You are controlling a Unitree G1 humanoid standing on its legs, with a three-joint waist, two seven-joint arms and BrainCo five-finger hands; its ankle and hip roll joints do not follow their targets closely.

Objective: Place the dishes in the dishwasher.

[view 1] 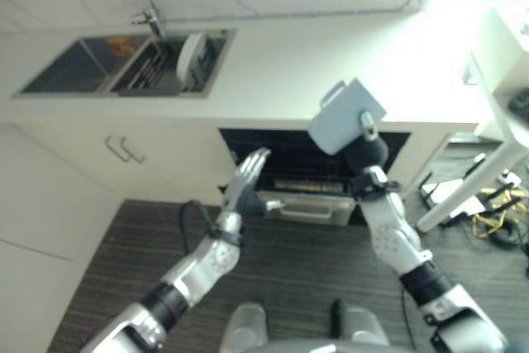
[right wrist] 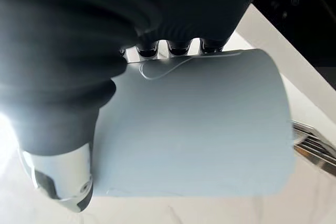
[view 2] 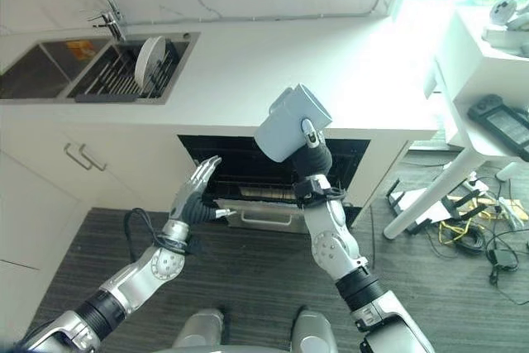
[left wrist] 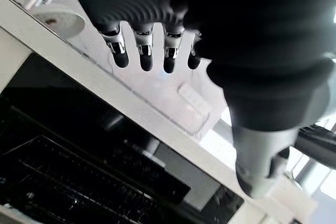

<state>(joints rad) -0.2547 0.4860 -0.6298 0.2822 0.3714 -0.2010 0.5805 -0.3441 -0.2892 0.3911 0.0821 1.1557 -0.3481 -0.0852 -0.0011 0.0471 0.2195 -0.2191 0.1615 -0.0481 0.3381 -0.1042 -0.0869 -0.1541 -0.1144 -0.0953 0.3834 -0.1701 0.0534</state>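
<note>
Two silver-grey jointed arms, dark ribbed wrist covers, left hand (view 2: 197, 192) and right hand (view 2: 312, 153) silver-fingered with dark tips

White countertop (view 2: 273, 55) holds a sink (view 2: 50, 68) with a plate (view 2: 150, 57).
</note>
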